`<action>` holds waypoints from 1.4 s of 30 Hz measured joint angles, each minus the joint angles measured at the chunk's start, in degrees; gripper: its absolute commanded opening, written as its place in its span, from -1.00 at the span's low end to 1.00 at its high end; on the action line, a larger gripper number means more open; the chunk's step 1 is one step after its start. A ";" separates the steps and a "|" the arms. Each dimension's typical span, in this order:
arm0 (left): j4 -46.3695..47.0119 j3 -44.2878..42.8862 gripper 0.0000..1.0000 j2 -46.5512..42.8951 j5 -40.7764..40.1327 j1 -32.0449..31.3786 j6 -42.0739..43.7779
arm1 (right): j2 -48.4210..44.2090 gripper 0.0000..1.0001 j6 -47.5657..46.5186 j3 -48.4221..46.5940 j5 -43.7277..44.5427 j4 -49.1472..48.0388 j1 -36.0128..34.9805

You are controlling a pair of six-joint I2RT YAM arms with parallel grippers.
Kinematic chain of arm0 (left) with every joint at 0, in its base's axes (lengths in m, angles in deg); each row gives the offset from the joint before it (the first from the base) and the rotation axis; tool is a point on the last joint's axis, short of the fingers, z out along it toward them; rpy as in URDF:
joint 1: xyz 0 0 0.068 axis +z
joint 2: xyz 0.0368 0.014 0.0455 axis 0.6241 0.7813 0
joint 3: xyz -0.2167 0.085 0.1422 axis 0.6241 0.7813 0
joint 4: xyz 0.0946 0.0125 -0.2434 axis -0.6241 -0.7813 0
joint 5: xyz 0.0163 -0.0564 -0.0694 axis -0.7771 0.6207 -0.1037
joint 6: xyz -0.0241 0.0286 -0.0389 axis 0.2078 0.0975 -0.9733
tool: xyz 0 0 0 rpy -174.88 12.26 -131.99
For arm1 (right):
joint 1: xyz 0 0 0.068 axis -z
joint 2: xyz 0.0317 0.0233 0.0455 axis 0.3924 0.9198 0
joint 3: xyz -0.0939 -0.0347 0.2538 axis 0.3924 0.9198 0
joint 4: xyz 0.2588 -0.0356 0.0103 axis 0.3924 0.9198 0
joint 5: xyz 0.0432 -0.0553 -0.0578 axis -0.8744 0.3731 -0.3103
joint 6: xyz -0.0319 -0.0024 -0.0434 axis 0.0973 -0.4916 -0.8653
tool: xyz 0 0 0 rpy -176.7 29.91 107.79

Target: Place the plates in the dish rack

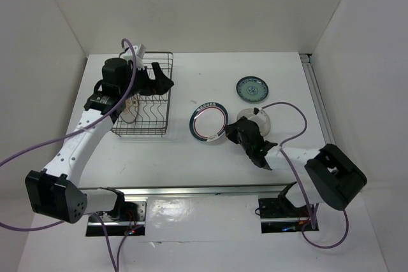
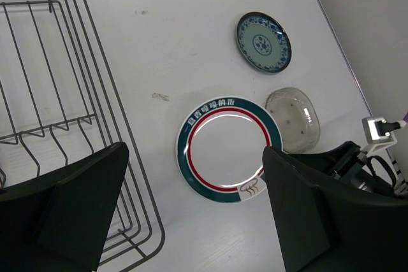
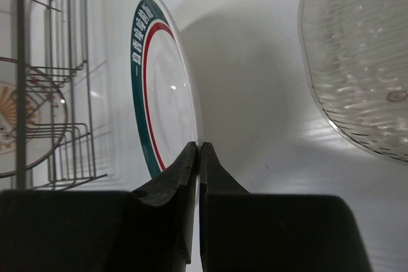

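A white worktop (image 1: 191, 164) stands between plain white walls (image 1: 191, 4). By its left edge sits the dark grey wire dish rack (image 1: 146, 124), and the white plate with orange sunburst (image 3: 25, 119) is inside. The left gripper (image 2: 194, 157) hangs above it with jaws wide. In the middle, the right gripper (image 3: 199, 151) pinches the rim of the white round plate with green-and-red rim (image 1: 208, 123). The dark teal patterned plate (image 1: 253, 89) and the translucent grey plate (image 2: 293, 118) lie nearer the right edge.

The left arm is being held stretched forward, the left gripper (image 2: 194, 157) being presented with jaws wide apart. The right gripper (image 3: 199, 148) is being pressed closed on the green-and-red-rimmed plate (image 3: 159, 93), at its edge.
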 measured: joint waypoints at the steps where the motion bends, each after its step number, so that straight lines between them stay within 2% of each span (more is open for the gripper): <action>1: 0.02 0.00 1.00 0.13 0.22 0.00 0.00 | -1.36 -1.00 -0.70 0.31 0.20 0.02 0.09; 9: 0.72 0.00 1.00 2.47 4.09 0.00 0.00 | -16.76 -1.00 -7.67 0.52 -0.13 -0.13 0.52; 12: 0.90 0.00 1.00 4.04 6.01 0.00 0.00 | -19.67 -1.00 -10.82 -0.15 -2.56 -0.28 0.85; 21: 1.73 0.00 1.00 6.03 10.80 0.00 0.09 | -19.12 -1.00 -16.94 -1.66 -13.16 -1.44 1.03; 33: 3.06 0.00 0.83 12.02 18.62 -1.70 1.81 | -17.73 -1.00 -19.37 -4.07 -19.76 -3.98 1.03; 35: 3.06 0.00 0.69 12.09 19.10 -1.99 1.86 | -17.73 -1.00 -19.54 -4.74 -20.37 -4.02 1.03; 37: 3.04 0.00 0.42 12.09 19.41 -2.16 1.92 | -17.73 -1.00 -19.76 -5.20 -20.92 -4.15 1.03; 38: 3.04 0.00 0.23 12.09 19.54 -2.25 2.25 | -17.73 -1.00 -19.82 -5.33 -21.11 -4.22 1.03; 39: 3.04 0.00 -0.16 12.09 19.87 -2.27 2.64 | -17.73 -1.00 -20.04 -5.42 -21.27 -4.20 1.05; 40: 3.04 0.00 -0.32 12.09 20.02 -2.29 2.49 | -17.70 -1.00 -20.17 -5.42 -21.29 -4.17 1.27; 42: 3.26 -0.04 -0.37 12.00 22.88 -2.08 2.80 | -17.53 -1.00 -20.22 -5.42 -19.69 -2.71 2.10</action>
